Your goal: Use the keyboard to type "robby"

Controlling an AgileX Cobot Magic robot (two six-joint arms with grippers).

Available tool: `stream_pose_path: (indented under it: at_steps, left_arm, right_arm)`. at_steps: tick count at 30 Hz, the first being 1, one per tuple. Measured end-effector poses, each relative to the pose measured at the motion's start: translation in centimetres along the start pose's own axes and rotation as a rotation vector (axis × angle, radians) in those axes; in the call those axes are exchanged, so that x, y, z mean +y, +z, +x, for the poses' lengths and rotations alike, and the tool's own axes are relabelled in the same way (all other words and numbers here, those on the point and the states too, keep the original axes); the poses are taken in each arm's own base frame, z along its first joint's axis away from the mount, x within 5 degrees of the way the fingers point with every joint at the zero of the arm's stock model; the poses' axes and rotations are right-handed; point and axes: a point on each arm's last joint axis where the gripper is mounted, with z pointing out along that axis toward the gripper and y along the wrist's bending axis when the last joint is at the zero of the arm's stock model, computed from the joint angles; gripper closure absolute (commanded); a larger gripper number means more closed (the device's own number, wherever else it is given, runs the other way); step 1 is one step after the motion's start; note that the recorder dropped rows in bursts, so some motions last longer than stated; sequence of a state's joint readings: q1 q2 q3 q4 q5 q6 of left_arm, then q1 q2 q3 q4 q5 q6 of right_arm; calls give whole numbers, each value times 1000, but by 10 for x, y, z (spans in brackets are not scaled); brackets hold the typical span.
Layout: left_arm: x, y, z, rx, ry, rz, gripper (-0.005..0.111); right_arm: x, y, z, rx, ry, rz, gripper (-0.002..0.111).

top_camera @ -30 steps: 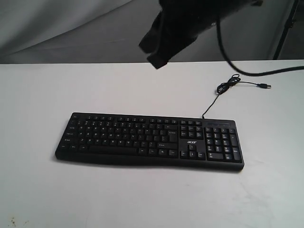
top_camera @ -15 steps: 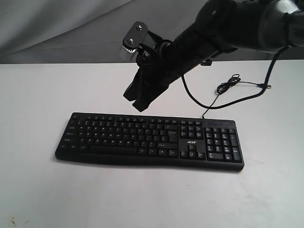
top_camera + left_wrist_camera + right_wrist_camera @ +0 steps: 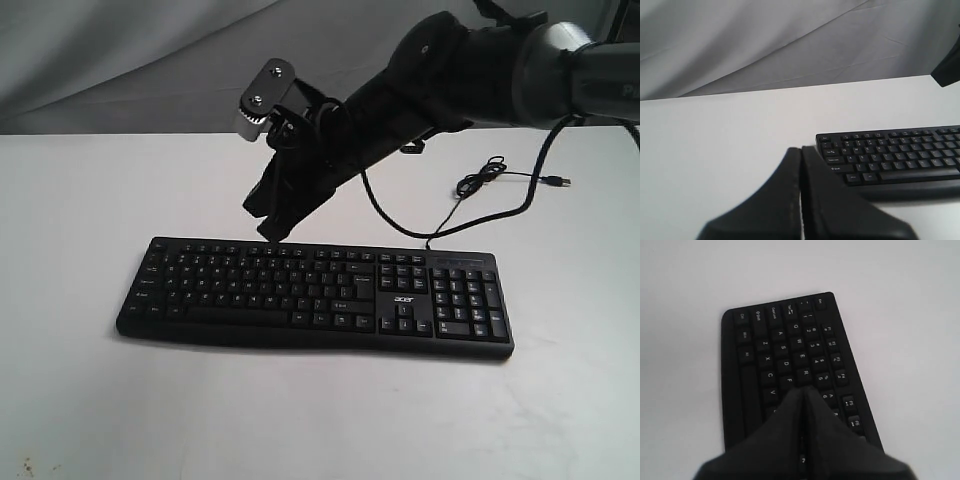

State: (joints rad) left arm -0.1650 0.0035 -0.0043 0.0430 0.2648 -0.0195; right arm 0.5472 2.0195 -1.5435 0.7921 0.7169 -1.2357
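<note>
Right end effector [image 3: 268,232] has its two black fingers pressed together into one blunt tip, and it points down at the keyboard [image 3: 300,290] from the side of the desk's [image 3: 80,200] far edge. In the right wrist view the closed tip [image 3: 804,389] sits right by the R key of the keyboard [image 3: 785,365]. It is well above the keys and touches none. Left end effector [image 3: 800,149] also has its fingers together, with only a thin seam between them. It hangs over bare desk toward the left edge, well apart from the keyboard's [image 3: 890,157] near corner.

The keyboard lies flat about midway across the desk, its long side parallel to the far edge. It is wide and black, with small white key legends, a number pad [image 3: 465,300] at its right end and a white logo [image 3: 403,299] beside that. A thin black cable [image 3: 470,185] leaves its back and runs in a loose tangle toward the far right corner, ending in a plug [image 3: 562,182] lying on the desk.

Most legends are too small to read in the exterior view, and the right wrist view's closed fingers cover the keys past R.
</note>
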Motion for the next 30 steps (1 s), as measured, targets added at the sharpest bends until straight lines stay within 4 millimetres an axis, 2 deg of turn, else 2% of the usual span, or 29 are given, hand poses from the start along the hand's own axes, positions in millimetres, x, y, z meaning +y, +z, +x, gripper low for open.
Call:
stream_pose_path:
  at_steps: [7, 16, 22, 26, 30]
  left_arm:
    - [0, 0, 0, 0, 0, 0, 107]
    - [0, 0, 0, 0, 0, 0, 107]
    - [0, 0, 0, 0, 0, 0, 107]
    - [0, 0, 0, 0, 0, 0, 107]
    - [0, 0, 0, 0, 0, 0, 107]
  right_arm:
    - [9, 12, -7, -12, -30, 23, 108]
    - [9, 43, 7, 22, -23, 39, 108]
    - [6, 52, 12, 27, -16, 62, 108]
    - [1, 63, 4, 15, -30, 43, 108]
    - [-1, 87, -3, 46, -48, 16, 108]
